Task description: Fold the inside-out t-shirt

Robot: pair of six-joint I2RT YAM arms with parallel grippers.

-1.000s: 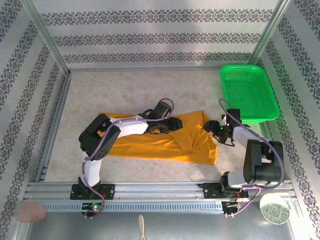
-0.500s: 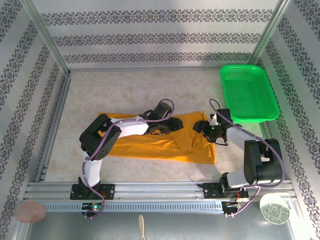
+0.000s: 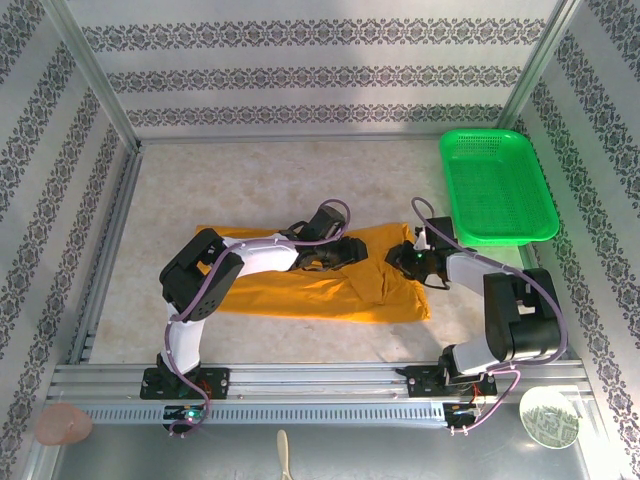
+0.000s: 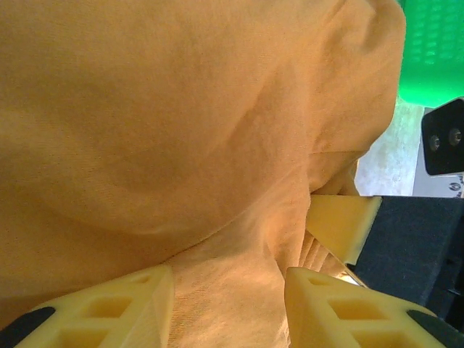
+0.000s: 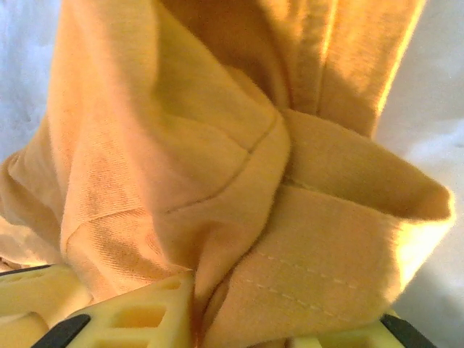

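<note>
Left gripper (image 4: 228, 293) part-closed on a fold at the middle of the inside-out t-shirt (image 3: 290, 290); right gripper (image 5: 239, 328) pinching the bunched hem at its right end.

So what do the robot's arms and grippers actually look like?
Both arms, left arm and right arm, are built of white links and chunky black joints, each trailed by a looping purple cable. The left gripper and right gripper are black, with pale yellow fingers moulded as hollow lattice cells and tipped with black.
</note>
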